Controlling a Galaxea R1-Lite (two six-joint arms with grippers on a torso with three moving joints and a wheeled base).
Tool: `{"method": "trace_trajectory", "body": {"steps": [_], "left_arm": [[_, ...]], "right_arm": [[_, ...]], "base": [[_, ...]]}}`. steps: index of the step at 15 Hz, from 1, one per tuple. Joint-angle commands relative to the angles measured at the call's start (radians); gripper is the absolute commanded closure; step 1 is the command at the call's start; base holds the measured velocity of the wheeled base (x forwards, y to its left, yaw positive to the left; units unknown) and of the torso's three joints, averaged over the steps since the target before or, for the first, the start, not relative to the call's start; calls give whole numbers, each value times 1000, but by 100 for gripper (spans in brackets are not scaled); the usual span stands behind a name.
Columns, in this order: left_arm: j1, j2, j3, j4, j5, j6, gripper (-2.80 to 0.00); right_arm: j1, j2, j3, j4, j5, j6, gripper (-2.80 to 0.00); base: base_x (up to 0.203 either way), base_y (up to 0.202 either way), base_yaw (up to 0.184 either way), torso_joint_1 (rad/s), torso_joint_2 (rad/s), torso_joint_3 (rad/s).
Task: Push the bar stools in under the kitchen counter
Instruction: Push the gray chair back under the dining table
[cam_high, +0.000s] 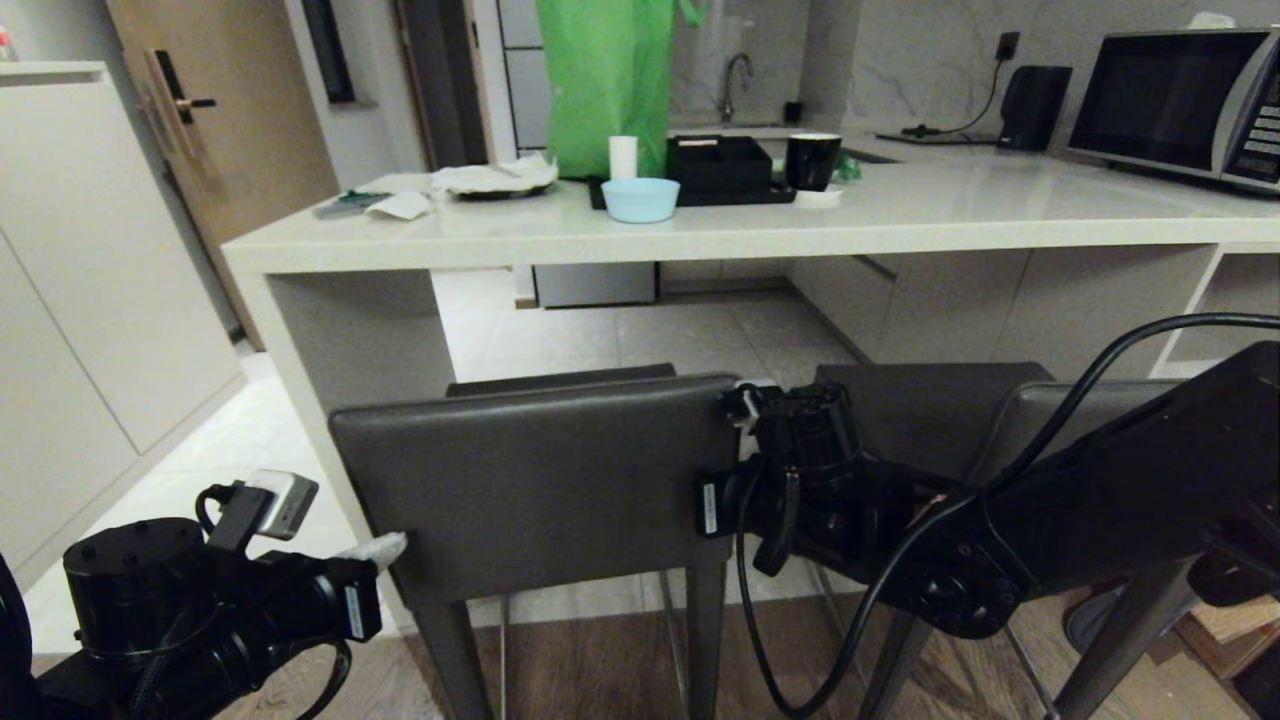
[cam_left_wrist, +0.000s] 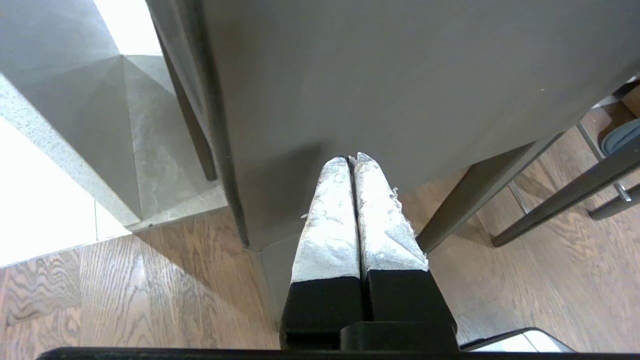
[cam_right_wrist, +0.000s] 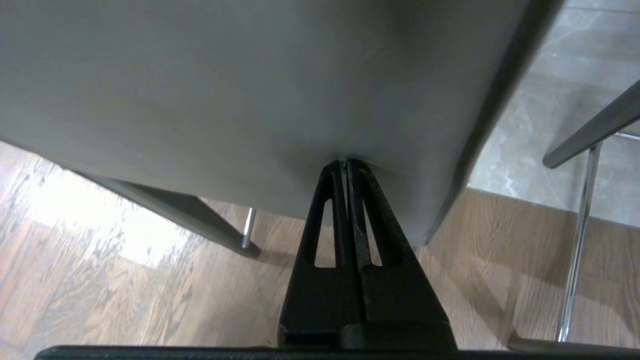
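Left tool (cam_left_wrist: 351, 161) and right tool (cam_right_wrist: 345, 164) both pinched closed, tips pressed against backrest of left bar stool (cam_high: 540, 470). Right bar stool (cam_high: 930, 410) just beside it, both near the tabletop (cam_high: 900, 215), seats partly under.

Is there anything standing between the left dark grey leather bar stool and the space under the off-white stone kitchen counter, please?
Nothing visible does. The tiled floor beneath the off-white stone kitchen counter looks open ahead of the dark grey leather bar stool, and both shut grippers, left gripper and right gripper, already press its backrest.
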Motion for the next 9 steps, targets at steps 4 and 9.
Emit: {"method": "trace_trajectory", "body": {"steps": [4, 9], "left_arm": [[2, 41, -5, -10, 1, -1, 0], [5, 81, -43, -10, 1, 4, 0]], "right_arm": [[2, 3, 2, 1, 1, 1, 0], [5, 0, -3, 1, 1, -2, 0]], "base": [[0, 0, 0, 0, 0, 0], [0, 0, 0, 0, 0, 0]]}}
